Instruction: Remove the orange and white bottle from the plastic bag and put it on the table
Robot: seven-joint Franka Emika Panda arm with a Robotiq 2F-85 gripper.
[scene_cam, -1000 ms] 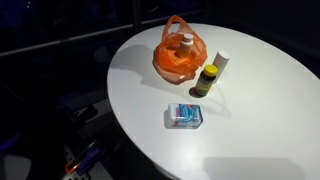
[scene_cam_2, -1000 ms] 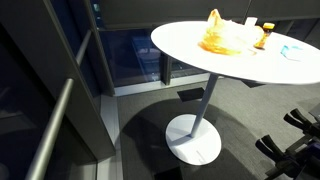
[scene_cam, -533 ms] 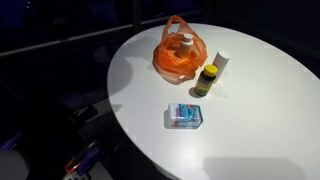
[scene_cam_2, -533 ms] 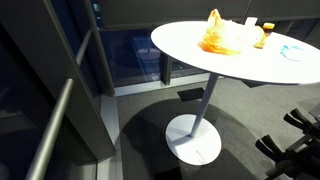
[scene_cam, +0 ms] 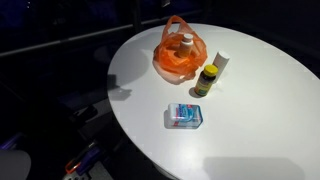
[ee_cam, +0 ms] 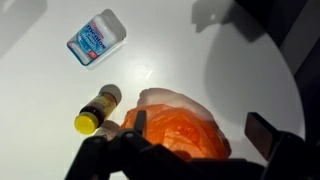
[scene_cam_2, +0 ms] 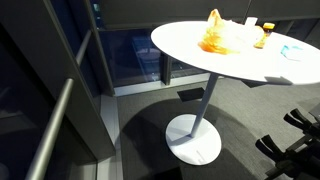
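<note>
The white table (scene_cam: 265, 115) is carrying the orange plastic bag (ee_cam: 180, 112), which is lying directly beneath the hand (ee_cam: 200, 130), whose fingers are standing wide apart and holding nothing. The orange and white bottle (scene_cam: 186, 44) is sitting upright inside that bag. The approach seems under way. Next the hand needs lowering through the bag's mouth onto the bottle's neck.

Tool (ee_cam: 200, 131) dark, blurred, cut by bottom edge; bottle (scene_cam: 186, 44) mostly hidden inside bag (scene_cam: 171, 63).
</note>
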